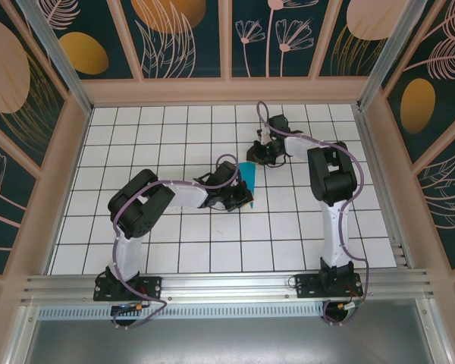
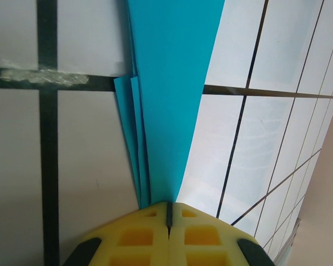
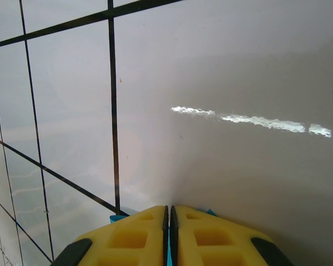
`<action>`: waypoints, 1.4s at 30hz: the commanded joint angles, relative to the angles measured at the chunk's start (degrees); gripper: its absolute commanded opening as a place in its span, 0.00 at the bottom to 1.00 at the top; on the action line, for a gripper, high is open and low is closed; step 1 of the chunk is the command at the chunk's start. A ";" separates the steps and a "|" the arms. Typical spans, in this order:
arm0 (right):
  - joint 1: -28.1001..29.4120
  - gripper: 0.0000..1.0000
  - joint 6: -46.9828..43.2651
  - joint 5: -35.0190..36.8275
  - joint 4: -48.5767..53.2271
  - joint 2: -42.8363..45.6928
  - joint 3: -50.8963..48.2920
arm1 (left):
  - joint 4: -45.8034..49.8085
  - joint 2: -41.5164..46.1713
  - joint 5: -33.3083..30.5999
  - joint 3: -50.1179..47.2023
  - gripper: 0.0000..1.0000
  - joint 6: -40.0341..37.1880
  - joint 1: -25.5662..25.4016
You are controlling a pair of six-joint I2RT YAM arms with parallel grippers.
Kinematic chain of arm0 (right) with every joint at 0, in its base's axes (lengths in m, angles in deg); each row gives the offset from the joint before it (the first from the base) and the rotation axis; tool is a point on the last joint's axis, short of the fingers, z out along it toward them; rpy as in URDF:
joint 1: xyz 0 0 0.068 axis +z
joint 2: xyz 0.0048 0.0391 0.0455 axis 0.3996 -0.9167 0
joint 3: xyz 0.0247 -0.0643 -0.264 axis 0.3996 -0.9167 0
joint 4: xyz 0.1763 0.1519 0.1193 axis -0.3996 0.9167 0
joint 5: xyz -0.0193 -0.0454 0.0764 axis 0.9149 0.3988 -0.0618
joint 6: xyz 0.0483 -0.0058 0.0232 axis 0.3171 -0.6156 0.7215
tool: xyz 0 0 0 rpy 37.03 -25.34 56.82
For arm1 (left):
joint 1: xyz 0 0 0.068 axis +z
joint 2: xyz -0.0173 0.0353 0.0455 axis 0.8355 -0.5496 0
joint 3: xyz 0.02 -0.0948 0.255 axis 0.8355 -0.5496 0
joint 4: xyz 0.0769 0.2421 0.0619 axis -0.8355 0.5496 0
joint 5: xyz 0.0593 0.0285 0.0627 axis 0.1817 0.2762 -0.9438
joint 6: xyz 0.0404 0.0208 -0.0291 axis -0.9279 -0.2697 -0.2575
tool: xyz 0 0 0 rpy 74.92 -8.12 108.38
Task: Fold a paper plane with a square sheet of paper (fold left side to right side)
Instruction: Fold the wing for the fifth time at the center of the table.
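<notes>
Nearest, left gripper [image 2: 168, 210] pinched fully shut on the narrow tip of the folded teal paper wedge [image 2: 172, 100] lying flat mid-way across the white gridded table [image 1: 174, 227], farther off right gripper [image 3: 167, 213] part open at its wide end.

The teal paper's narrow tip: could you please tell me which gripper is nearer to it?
Left. The left gripper is shut on the teal paper at its narrow tip; the right gripper is part open at the opposite, wide end.
</notes>
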 commanded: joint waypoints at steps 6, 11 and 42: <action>-2.38 0.15 -1.72 7.93 -5.87 -4.33 0.85 | 19.48 -3.04 -1.91 -3.20 0.00 -4.44 -1.65; -2.28 0.15 -1.58 7.61 -6.13 -4.39 0.68 | 21.68 -1.75 -1.81 -3.14 0.00 -5.83 -2.39; -1.68 0.15 -0.96 5.96 -5.52 -3.97 0.37 | 24.19 10.38 -5.71 -0.50 0.00 -12.92 -6.53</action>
